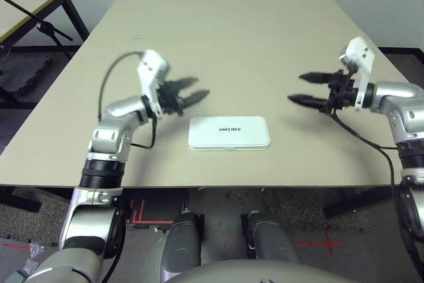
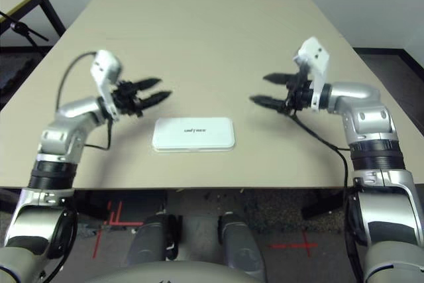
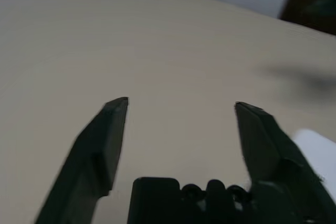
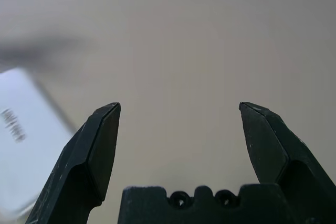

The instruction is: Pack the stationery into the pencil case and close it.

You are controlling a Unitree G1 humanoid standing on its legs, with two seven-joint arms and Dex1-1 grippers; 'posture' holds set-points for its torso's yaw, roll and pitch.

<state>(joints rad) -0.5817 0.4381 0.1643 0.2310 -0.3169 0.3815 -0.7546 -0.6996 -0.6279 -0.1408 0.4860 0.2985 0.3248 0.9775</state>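
Observation:
The white pencil case (image 1: 229, 133) lies flat and closed near the table's front edge, its dark lettering facing up. No other stationery is in view. My left gripper (image 1: 199, 88) hovers just left of and slightly behind the case, open with nothing between its fingers. My right gripper (image 1: 296, 88) hangs open and empty to the right of the case, pointing toward it. In the left wrist view a corner of the case (image 3: 317, 150) lies beside one black finger (image 3: 262, 140). In the right wrist view the case (image 4: 26, 145) sits outside the open fingers.
The beige table (image 1: 225, 24) stretches bare behind the case. A second table (image 1: 26, 4) and a black stand (image 1: 46, 28) sit off the far left corner. Black cables trail from both wrists.

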